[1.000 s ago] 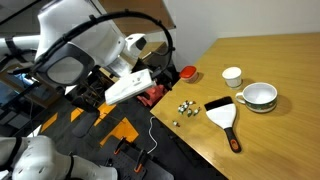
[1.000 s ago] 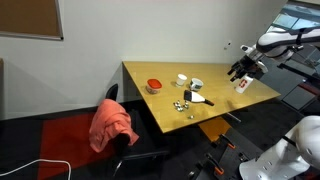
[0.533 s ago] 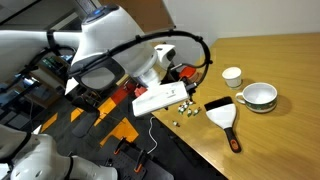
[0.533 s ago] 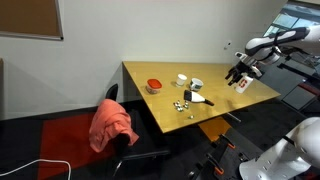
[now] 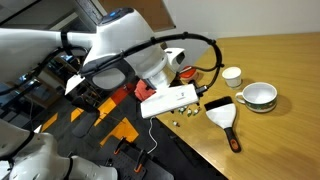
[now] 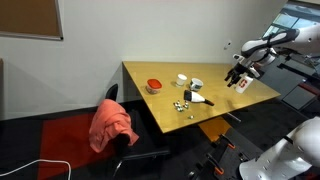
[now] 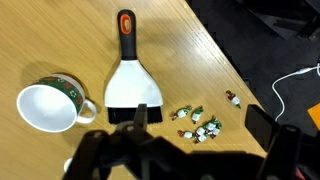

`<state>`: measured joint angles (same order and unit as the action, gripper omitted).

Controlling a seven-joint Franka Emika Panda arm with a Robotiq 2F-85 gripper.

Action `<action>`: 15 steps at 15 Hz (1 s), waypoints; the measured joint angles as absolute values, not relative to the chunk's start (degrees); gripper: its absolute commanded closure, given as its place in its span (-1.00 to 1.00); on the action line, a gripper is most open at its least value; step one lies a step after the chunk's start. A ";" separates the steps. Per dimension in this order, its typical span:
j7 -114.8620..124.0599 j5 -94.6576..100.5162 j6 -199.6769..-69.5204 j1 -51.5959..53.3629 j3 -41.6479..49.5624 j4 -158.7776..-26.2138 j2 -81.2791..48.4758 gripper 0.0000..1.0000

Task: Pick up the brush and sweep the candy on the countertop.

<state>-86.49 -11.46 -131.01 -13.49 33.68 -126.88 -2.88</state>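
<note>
Light tan wooden bench [image 7: 60, 40] carries all items. Flat hand brush [image 7: 128, 80], white fan head, black red-tipped handle, lies flat between a white mug [image 7: 50, 105] and the tiny wrapped candy cluster [image 7: 200, 122]. My jaws stand wide apart, empty, high above the bench.

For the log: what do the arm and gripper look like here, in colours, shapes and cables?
The arm has bulky rounded white links with dark bands at the joints. A black cable loops along it to the wrist, where a flat white rectangular block sits. The gripper is black, with dark blocky fingers in the wrist view. No markings are legible.
</note>
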 measured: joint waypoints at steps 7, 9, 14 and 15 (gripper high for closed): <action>-99.68 -28.44 -136.53 -21.56 26.80 -127.01 -4.96 -1.00; -105.48 -35.28 -137.64 -23.53 25.61 -126.81 -6.68 -1.00; -115.71 -46.30 -137.90 -28.19 23.07 -123.87 -13.71 -1.00; -116.79 -47.75 -137.86 -29.09 22.60 -122.87 -15.35 -1.00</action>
